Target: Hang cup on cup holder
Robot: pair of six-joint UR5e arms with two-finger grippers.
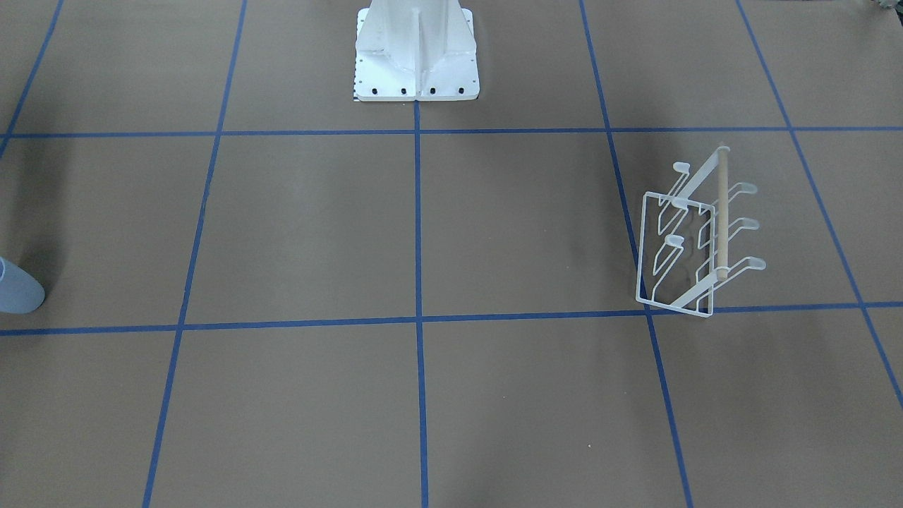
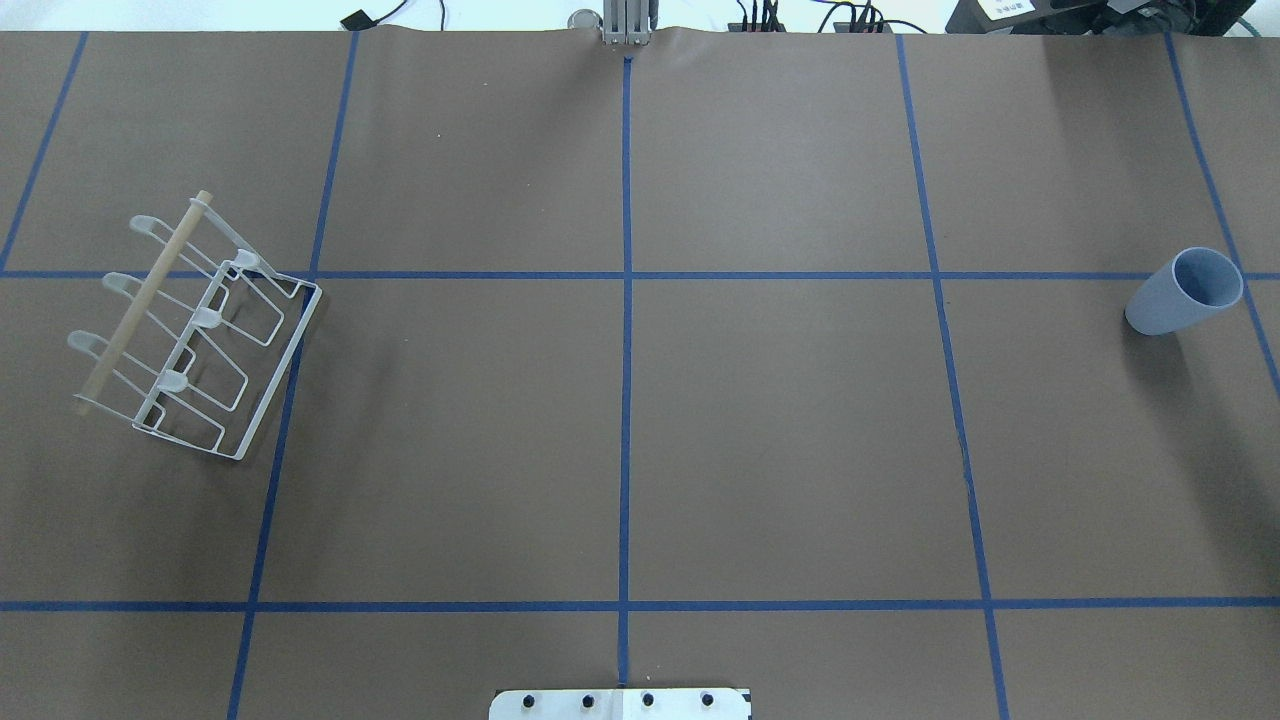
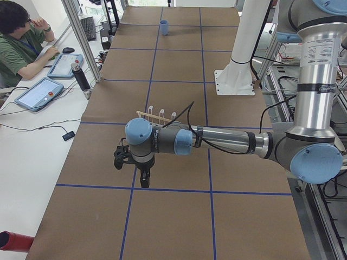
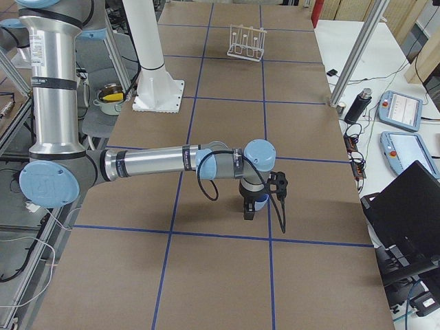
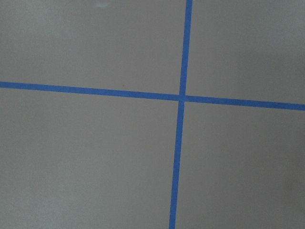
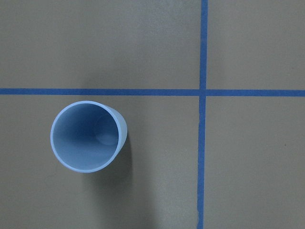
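Smooth matt plastic cup [image 6: 88, 136], white wire cup holder [image 2: 280, 374], wooden rod [image 2: 143, 302]

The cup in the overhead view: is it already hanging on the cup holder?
No, the cup stands alone near the view's right edge, far from the cup holder at the left, which carries nothing.

cup [image 6: 88, 136] upright on table [image 6: 248, 181] below right gripper [image 4: 249, 214], left of a tape crossing [image 6: 202, 92] in its wrist view. cup holder [image 2: 205, 318] on table beyond left gripper [image 3: 144, 182], on the cup-ward side, well apart from cup.
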